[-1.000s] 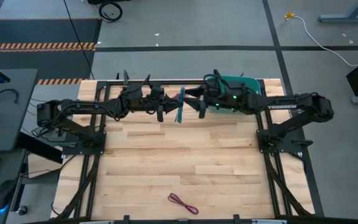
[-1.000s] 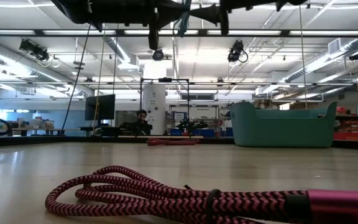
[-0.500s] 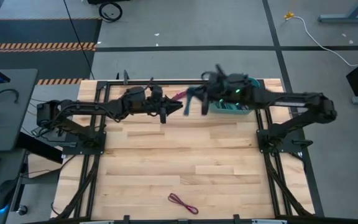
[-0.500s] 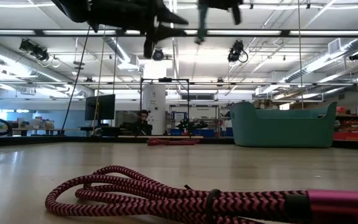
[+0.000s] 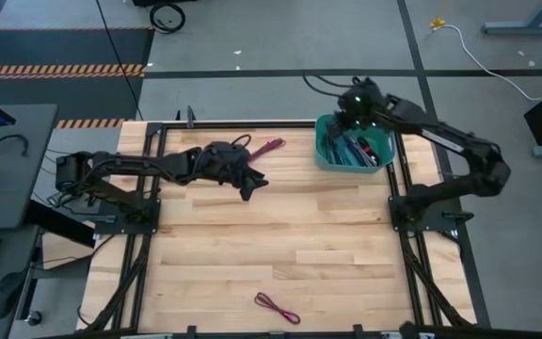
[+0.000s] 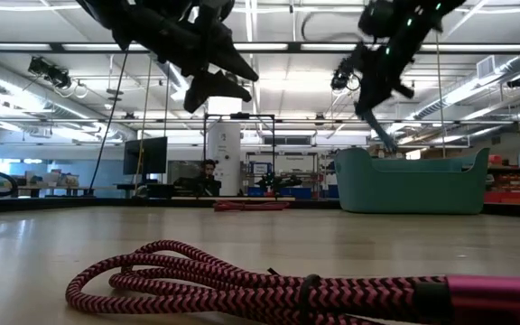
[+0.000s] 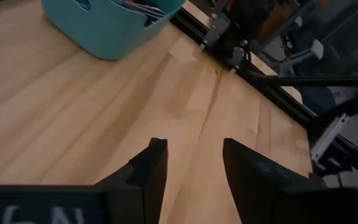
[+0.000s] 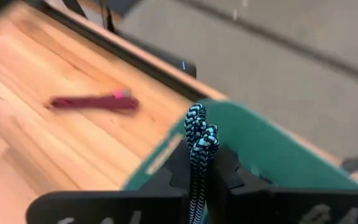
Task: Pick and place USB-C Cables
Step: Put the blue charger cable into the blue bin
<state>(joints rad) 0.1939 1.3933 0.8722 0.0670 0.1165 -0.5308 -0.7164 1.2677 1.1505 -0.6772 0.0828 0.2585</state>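
Observation:
My right gripper (image 8: 197, 169) is up over the teal bin (image 5: 327, 155), shut on a teal-and-black braided USB-C cable (image 8: 197, 134). The bin stands at the table's far right and holds several more cables (image 5: 358, 151). My left gripper (image 7: 194, 160) hangs open above the table's far middle (image 5: 255, 185), with nothing between its fingers. One magenta cable (image 5: 269, 145) lies flat on the table near the far edge. Another magenta cable (image 5: 277, 307) lies by the near edge. My right gripper pinches the braided cable bundle (image 8: 196, 163) between its two fingers. The bundle's looped end (image 8: 199, 124) (image 6: 379, 122) sticks out past the fingertips. The fingers slant downward toward the bin. The cable is lifted clear, above the bin's rim (image 8: 260, 155).
Black frame rails (image 5: 252, 123) run along the table's far edge and both sides. Bare wooden tabletop (image 5: 280, 245) lies between the arms and the near magenta cable. Beyond the table is a room where a person (image 6: 206, 171) sits far off.
The teal cable hung between both grippers over the far middle. My right gripper has carried it toward the table's right edge, to above the bin, and tipped downward. My left gripper has let it go, and has dropped lower and slightly toward the near edge.

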